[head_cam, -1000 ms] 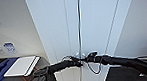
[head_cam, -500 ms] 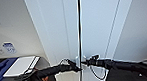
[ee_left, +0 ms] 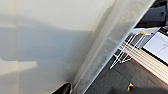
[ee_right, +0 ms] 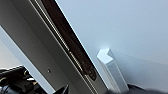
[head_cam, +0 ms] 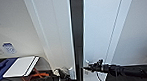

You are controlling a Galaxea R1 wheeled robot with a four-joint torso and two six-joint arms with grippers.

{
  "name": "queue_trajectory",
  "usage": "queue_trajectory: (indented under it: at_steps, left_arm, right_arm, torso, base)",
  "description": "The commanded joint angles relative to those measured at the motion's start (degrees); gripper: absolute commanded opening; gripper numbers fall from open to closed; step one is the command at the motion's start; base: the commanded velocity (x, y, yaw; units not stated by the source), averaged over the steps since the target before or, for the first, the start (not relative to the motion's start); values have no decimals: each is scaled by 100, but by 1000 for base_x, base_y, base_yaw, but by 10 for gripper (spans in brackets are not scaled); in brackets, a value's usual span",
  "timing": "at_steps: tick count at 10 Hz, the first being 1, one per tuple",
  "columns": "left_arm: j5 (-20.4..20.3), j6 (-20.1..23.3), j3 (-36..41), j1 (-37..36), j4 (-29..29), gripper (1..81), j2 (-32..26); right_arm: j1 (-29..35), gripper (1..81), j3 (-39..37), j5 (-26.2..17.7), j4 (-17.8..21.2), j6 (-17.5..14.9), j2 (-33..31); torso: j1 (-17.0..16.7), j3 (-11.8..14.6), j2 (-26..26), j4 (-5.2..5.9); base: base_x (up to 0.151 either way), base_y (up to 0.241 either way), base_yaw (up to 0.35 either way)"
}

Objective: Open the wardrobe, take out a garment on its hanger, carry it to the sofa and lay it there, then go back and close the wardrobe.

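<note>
**Head view: wardrobe doors parting at the seam**

Head view shows the wardrobe [head_cam: 98, 29] close ahead, a dark gap between its smooth white doors. Left gripper [head_cam: 71, 80] and right gripper [head_cam: 87, 66] flank the seam (finger state: cannot tell). Best to pull both doors evenly outward. The blocky white handle [ee_right: 111, 68] looks squared and glossy.

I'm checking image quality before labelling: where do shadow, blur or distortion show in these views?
Head view: wide-angle lens slants the wardrobe edges; the dark gap between doors is unlit. Left wrist view: soft grey shadow across the door panel, everything blurred. Right wrist view: handle soft-edged, seam dark.
</note>
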Motion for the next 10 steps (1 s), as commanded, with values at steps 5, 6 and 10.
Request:
queue_trajectory:
  at_steps: [5,6,10]
  left_arm:
    - [-227,72,3464,1496,274,811,-2479]
    - [-402,81,3605,1803,467,811,-2848]
    - [-1538,89,3747,3112,1049,811,-3668]
  right_arm:
    - [-1468,811,3116,69,-1159,273,-2162]
    - [-1626,811,3309,219,-1256,273,-2663]
    - [-2285,811,3706,1204,-1432,281,-4248]
  torso:
    - [0,2,0,0]
    - [2,2,0,0]
    - [-2,9,-5,0]
  base:
    - [0,0,0]
    - [0,0,0]
    - [0,0,0]
